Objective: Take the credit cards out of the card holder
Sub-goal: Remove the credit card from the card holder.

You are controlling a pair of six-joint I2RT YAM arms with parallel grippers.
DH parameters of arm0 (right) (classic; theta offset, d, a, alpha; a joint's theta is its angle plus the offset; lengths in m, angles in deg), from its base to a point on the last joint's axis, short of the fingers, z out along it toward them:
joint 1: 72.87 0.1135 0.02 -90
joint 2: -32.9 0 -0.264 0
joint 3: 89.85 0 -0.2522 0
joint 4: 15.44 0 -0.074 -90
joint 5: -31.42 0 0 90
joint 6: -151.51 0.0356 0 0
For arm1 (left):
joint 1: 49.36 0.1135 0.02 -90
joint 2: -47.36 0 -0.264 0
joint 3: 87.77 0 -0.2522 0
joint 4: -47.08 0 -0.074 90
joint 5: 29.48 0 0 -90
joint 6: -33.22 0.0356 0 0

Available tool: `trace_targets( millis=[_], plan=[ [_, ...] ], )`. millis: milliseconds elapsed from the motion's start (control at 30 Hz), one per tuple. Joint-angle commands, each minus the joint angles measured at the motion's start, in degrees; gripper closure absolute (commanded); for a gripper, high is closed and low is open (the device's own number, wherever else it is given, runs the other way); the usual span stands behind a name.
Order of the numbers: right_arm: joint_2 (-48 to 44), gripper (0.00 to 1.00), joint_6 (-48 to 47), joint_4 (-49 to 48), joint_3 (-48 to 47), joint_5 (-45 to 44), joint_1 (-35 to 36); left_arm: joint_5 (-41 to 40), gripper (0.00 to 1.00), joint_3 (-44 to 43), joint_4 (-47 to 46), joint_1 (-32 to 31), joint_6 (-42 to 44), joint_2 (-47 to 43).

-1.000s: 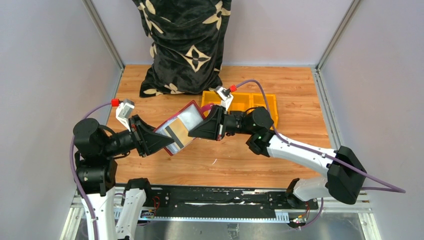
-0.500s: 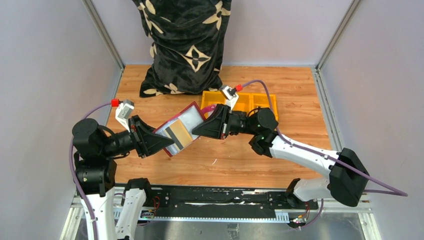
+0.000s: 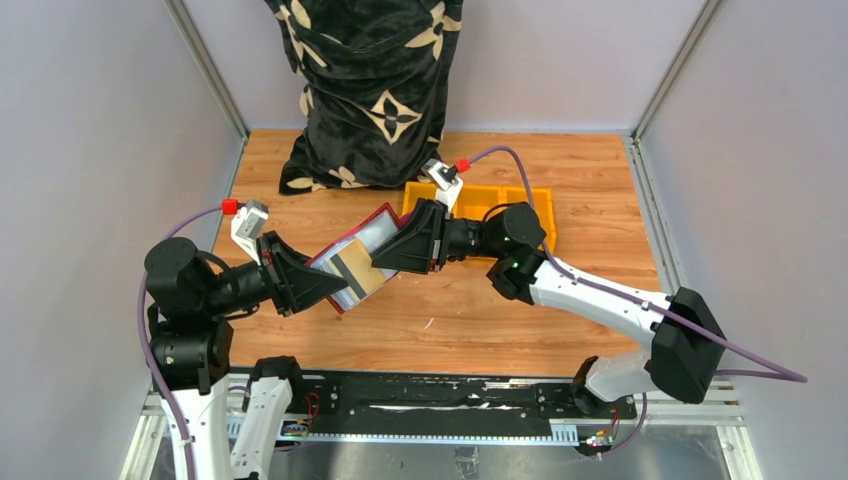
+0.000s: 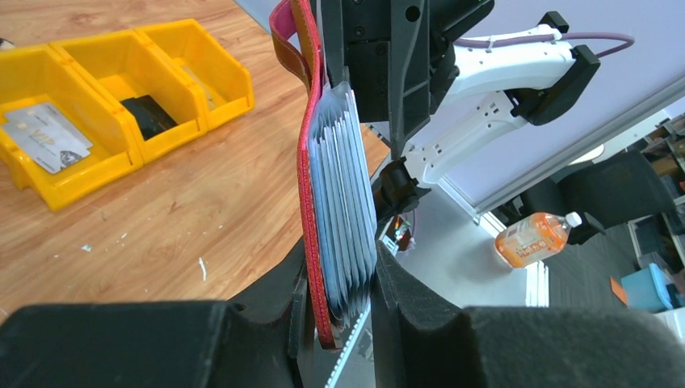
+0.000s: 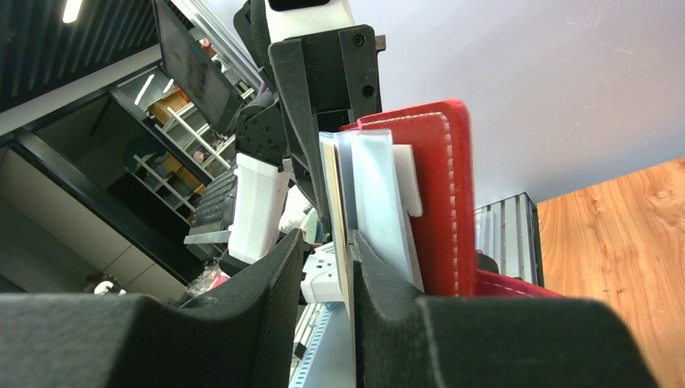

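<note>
The red card holder [image 3: 372,228] is held in the air, open, with its grey sleeves facing up. A tan credit card [image 3: 352,270] with a dark stripe lies on its top sleeve. My left gripper [image 3: 322,285] is shut on the holder's lower left end; the left wrist view shows the red cover [image 4: 311,202] and the stack of sleeves [image 4: 349,194] between the fingers. My right gripper [image 3: 380,260] is at the holder's right edge. In the right wrist view its jaws [image 5: 323,275] are open, with the tan card's edge [image 5: 332,202] between them, against the right finger.
A yellow three-compartment bin [image 3: 545,205] stands behind the right arm; in the left wrist view one compartment [image 4: 16,166] holds a grey-white card [image 4: 44,137] and the middle one a dark item [image 4: 145,115]. A black patterned bag [image 3: 370,90] stands at the back.
My right gripper has opened part way and moved up a little at the holder's edge. The left gripper and the holder have stayed put.
</note>
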Motion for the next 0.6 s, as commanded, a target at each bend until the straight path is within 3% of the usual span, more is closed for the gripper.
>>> trace_targets(
  millis=[0, 200, 433, 567],
  plan=[
    [1.8, 0.73, -1.07, -0.13, -2.22, 3.58, 2.01, -0.66, 1.0, -1.5, -0.12, 0.02, 0.16, 0.29],
    [3.46, 0.76, 2.01, -5.53, -2.05, 6.17, 3.25, -2.66, 1.0, -1.7, 0.94, 0.02, 0.99, 1.04],
    [3.46, 0.74, -2.11, -1.07, -2.63, 8.01, 5.25, -5.42, 1.0, -2.12, 3.84, 0.02, 3.71, 2.11],
    [4.78, 0.87, -5.73, 5.49, -5.18, 7.34, 6.03, -5.15, 0.88, -2.46, 3.85, 0.02, 3.85, 1.87]
  ],
)
